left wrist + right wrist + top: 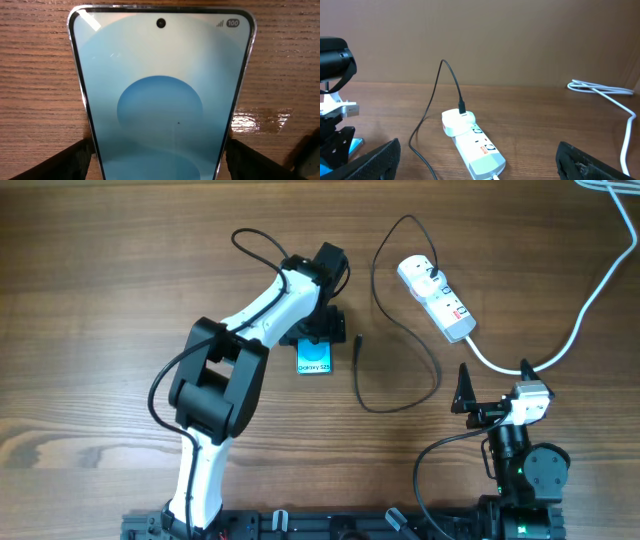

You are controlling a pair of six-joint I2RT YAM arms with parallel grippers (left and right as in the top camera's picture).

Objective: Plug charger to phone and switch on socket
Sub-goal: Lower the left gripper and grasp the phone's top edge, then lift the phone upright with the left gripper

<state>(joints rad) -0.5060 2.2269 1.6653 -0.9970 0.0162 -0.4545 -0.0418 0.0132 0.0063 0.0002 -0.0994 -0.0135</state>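
Left gripper (321, 337) clasps the phone (314, 360) on the table (100, 280). Only its wrist view shows fingers (75, 162) against both long edges and a "100" battery mark. The overhead and, at its right edge, the left wrist view show the charger (357, 348) tip lying loose just beside the phone, not touching it. The right wrist view shows the plug seated in the socket (475, 145), with the right gripper (468, 396) spread wide, holding nothing.

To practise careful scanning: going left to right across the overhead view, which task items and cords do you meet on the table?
The phone → loose tip of the charger → socket → white cord. The arms are left out, as they overlap these.
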